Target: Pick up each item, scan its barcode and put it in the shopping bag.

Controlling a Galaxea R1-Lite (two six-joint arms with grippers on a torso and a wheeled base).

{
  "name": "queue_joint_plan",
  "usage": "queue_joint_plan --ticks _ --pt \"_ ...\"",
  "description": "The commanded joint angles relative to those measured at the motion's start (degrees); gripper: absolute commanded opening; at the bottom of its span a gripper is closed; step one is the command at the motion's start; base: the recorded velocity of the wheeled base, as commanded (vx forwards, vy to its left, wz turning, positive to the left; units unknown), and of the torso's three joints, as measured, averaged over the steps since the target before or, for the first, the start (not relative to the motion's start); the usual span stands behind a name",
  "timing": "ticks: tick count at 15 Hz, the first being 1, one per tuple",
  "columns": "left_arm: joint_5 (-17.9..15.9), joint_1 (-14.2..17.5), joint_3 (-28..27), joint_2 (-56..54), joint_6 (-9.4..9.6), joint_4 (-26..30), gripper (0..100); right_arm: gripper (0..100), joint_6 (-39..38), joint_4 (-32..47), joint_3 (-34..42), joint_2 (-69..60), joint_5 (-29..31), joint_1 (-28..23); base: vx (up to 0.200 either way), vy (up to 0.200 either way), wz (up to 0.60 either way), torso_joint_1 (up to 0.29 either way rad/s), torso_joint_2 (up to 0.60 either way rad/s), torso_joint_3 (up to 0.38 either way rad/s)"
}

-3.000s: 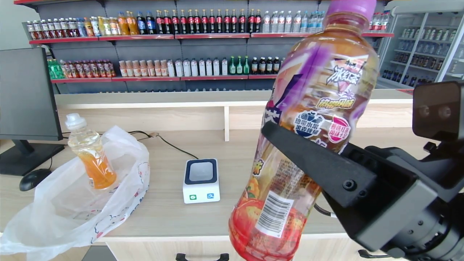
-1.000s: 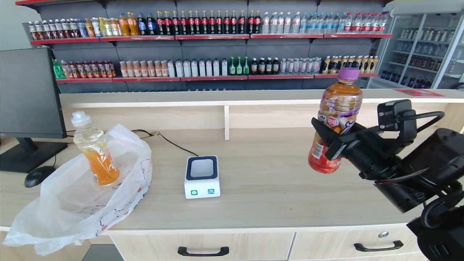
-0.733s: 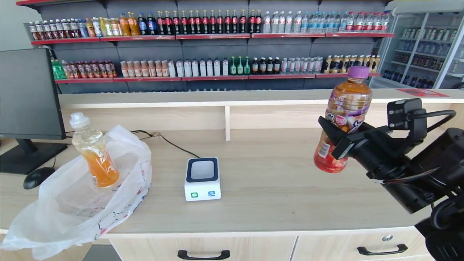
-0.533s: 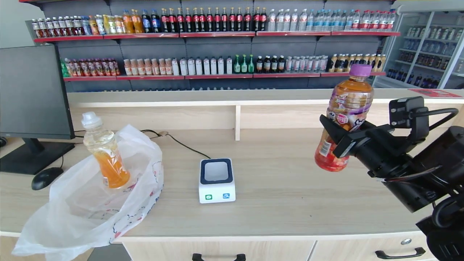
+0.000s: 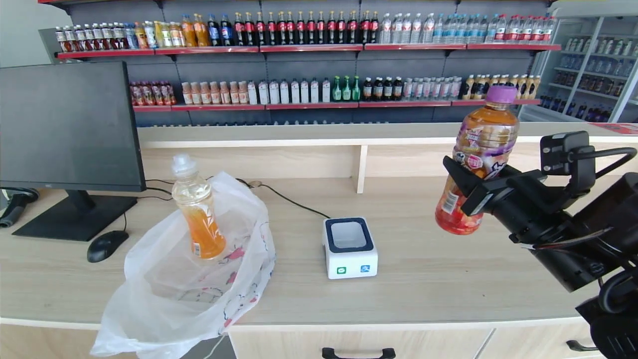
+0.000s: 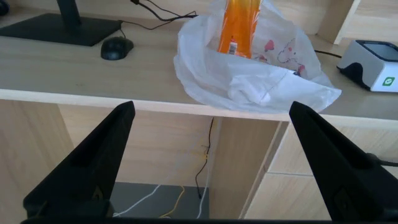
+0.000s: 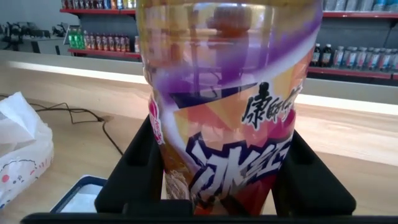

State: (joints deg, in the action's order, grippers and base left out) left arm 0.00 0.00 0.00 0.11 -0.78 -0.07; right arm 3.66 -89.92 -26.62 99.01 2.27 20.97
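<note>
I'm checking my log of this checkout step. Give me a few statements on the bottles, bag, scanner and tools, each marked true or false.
The right tool holds the purple-capped bottle off the counter. True.
The orange bottle lies flat beside the shopping bag. False: it stands upright in the bag.
The scanner sits between the bag and the held bottle. True.
The left tool is shut. False: it is open and empty.
</note>
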Motion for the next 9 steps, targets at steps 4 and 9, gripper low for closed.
queue_joint_plan --ticks 4,9 --pt "0.0 0.0 0.0 0.0 -0.19 0.0 100 0 0.1 -0.1 0.7 -0.3 0.0 0.2 0.000 0.200 0.00 0.004 0.00 -0.001" --pt "0.0 0.0 0.0 0.0 -0.27 -0.1 100 0 0.2 -0.1 1.4 -0.9 0.0 0.6 0.000 0.120 0.00 0.003 0.00 0.001"
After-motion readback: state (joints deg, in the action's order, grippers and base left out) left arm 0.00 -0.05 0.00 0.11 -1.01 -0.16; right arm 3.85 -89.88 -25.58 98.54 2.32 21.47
